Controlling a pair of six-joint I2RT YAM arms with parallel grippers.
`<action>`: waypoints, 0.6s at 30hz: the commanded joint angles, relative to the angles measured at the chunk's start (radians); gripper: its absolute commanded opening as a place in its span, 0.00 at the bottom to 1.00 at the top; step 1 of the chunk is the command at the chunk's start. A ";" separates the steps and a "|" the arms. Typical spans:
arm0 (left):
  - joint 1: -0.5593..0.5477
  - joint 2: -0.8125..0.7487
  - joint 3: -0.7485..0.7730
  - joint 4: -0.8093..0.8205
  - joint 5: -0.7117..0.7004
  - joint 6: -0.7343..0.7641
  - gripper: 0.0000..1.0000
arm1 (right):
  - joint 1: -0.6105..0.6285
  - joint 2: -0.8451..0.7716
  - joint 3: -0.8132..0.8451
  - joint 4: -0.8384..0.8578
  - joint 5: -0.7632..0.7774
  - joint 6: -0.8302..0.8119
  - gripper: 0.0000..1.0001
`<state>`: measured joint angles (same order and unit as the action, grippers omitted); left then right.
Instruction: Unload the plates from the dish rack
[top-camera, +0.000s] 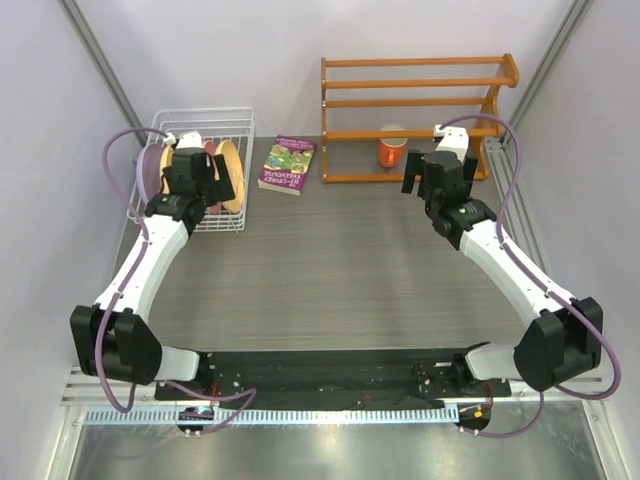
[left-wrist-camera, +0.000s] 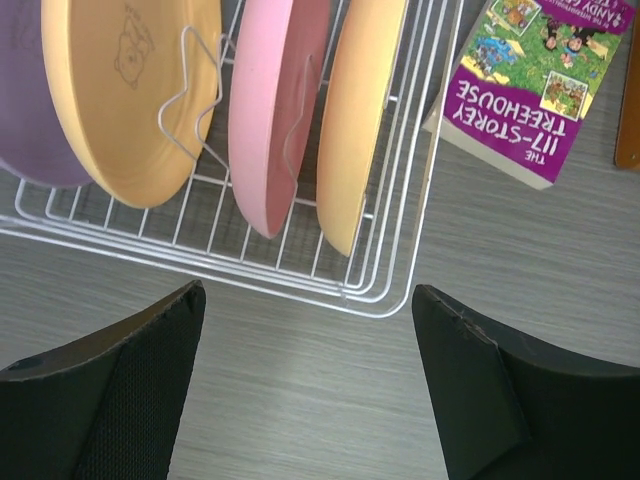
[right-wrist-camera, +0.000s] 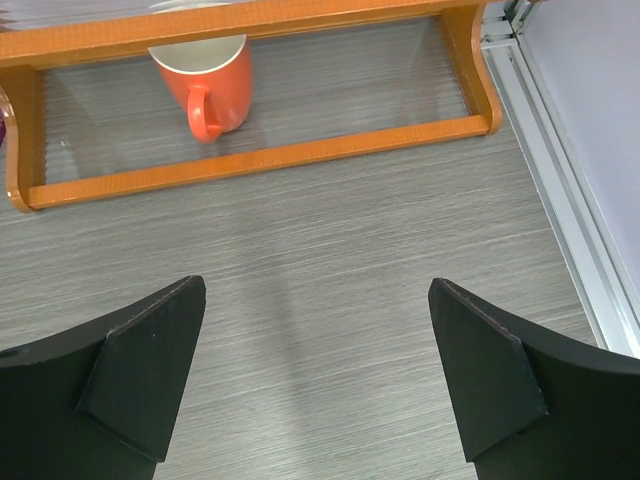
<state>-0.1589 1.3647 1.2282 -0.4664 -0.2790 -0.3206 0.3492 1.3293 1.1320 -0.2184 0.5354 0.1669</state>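
left jaws apart before dish rack (left-wrist-camera: 415, 150) of plates (left-wrist-camera: 270, 120), book (left-wrist-camera: 520, 90) beside; right jaws apart near mug (right-wrist-camera: 205, 80)

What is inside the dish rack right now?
Four plates on edge in the rack: lavender, left yellow, pink, right yellow. The left yellow covers much of the lavender.

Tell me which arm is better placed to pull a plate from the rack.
Left. The left gripper, open, hovers at the dish rack, facing the plates standing in it. The right gripper, also open, is across the table by the orange shelf and mug.
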 joint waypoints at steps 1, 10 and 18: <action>-0.039 0.000 0.037 0.126 -0.091 0.046 0.84 | -0.009 0.011 0.000 0.011 0.018 -0.017 1.00; -0.119 0.092 0.063 0.186 -0.193 0.091 0.82 | -0.013 0.050 0.008 -0.002 0.020 -0.015 1.00; -0.162 0.194 0.079 0.264 -0.373 0.144 0.79 | -0.021 0.048 0.003 -0.012 0.028 -0.015 1.00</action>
<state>-0.3027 1.5337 1.2625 -0.2970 -0.5228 -0.2192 0.3359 1.3872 1.1309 -0.2344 0.5396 0.1600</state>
